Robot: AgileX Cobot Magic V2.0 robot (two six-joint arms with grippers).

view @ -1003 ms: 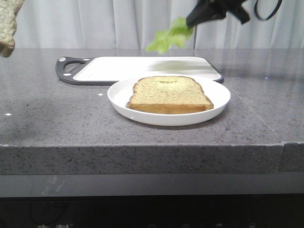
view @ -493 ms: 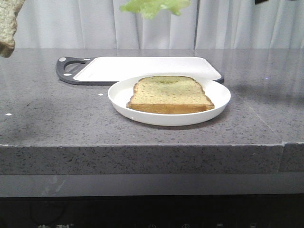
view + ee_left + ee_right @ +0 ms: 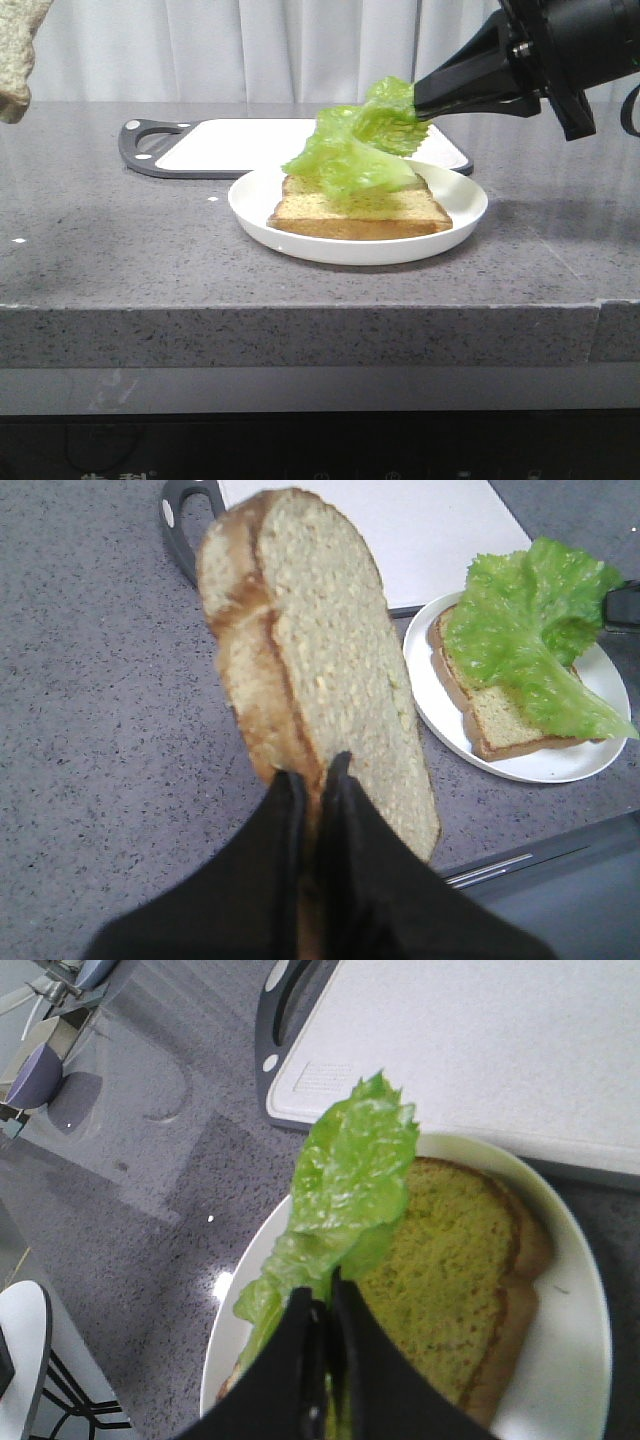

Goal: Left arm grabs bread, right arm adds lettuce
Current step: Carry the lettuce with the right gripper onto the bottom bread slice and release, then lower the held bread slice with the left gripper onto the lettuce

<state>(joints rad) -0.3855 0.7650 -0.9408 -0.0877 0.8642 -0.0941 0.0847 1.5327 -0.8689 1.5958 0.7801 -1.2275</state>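
Note:
My left gripper (image 3: 312, 775) is shut on the bottom edge of the bread (image 3: 320, 660), a thick slice with a golden-brown crust held upright above the counter. Only the bread's corner shows at the front view's top left (image 3: 18, 50). My right gripper (image 3: 418, 100) is shut on the ruffled green lettuce (image 3: 350, 150), which hangs down onto a second slice (image 3: 360, 215) on the white plate (image 3: 360, 248). In the right wrist view the gripper (image 3: 322, 1295) pinches the leaf (image 3: 350, 1180) over that slice (image 3: 450, 1260). The left wrist view shows the lettuce (image 3: 520, 620) draped over most of the slice.
A white cutting board (image 3: 250, 140) with a dark handle lies just behind the plate. The grey stone counter's front edge (image 3: 300, 310) runs a short way in front of the plate. A curtain hangs behind.
The right gripper lifted the lettuce up to the top of the view, then brought it down from the right onto the slice on the plate. The left gripper's bread has stayed put.

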